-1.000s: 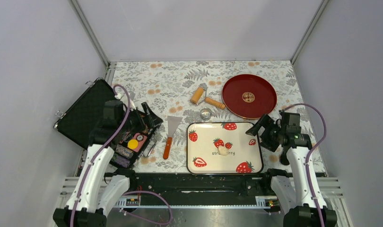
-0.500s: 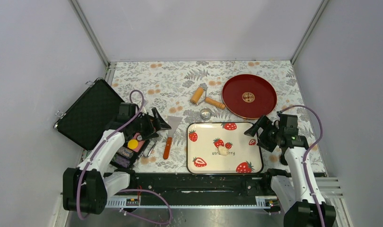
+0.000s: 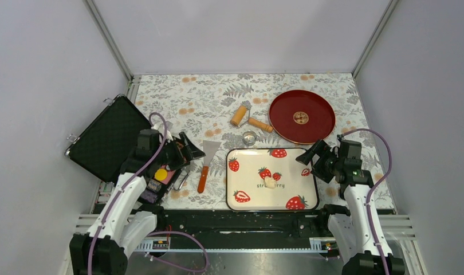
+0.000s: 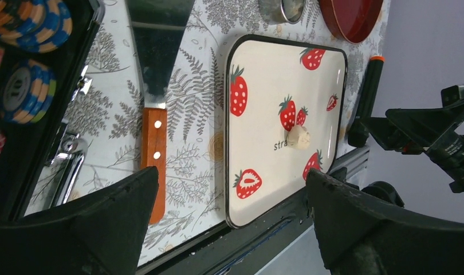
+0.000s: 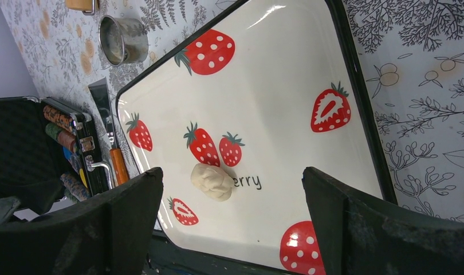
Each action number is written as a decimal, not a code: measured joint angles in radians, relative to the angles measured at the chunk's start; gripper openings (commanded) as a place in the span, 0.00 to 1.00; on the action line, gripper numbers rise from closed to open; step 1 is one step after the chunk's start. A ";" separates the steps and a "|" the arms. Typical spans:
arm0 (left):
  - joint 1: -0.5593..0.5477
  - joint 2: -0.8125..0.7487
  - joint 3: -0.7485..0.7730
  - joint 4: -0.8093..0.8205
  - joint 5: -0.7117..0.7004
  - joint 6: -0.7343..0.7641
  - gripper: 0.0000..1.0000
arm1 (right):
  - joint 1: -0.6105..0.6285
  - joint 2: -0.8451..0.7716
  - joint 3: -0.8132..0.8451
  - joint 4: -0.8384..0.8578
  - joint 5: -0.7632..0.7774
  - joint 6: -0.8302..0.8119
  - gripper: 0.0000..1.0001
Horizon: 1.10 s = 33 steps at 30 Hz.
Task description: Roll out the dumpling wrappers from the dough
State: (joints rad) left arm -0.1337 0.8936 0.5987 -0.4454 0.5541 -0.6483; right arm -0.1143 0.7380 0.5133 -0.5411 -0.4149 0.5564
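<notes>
Rolling not begun: the dough (image 3: 270, 183) sits as 1 lump on the tray (image 3: 293, 163). Left gripper (image 3: 189, 149) and right gripper (image 3: 317, 157) flank it, wide open, empty; next, fetch the roller (image 3: 239, 115) beyond.

The tray (image 3: 252, 160) is cream, printed with red strawberries, black rim. The dough (image 3: 270, 183) is pale cream. The plate (image 3: 287, 117) is red with a gold emblem. The table cover (image 3: 184, 97) is white with grey ferns. The case (image 3: 106, 134) is black.
</notes>
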 measured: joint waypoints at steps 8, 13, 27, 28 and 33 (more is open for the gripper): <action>-0.004 -0.043 -0.001 -0.132 -0.049 0.009 0.99 | 0.000 -0.007 -0.004 -0.002 0.011 0.013 0.99; -0.059 0.021 0.001 -0.176 -0.067 -0.004 0.98 | 0.000 0.051 -0.004 -0.010 0.031 0.023 0.99; -0.428 0.336 0.056 0.040 -0.100 -0.174 0.84 | 0.000 0.079 0.019 -0.100 0.182 0.027 0.99; -0.441 0.365 0.060 0.059 -0.103 -0.182 0.83 | 0.000 0.078 0.027 -0.109 0.201 0.026 0.99; -0.469 0.449 0.067 0.113 -0.130 -0.214 0.80 | 0.000 0.111 0.062 -0.128 0.301 0.022 0.98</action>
State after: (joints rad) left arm -0.6025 1.3430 0.6659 -0.3325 0.4240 -0.8619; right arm -0.1143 0.8486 0.5751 -0.6693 -0.1135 0.5785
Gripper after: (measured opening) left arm 0.814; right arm 0.988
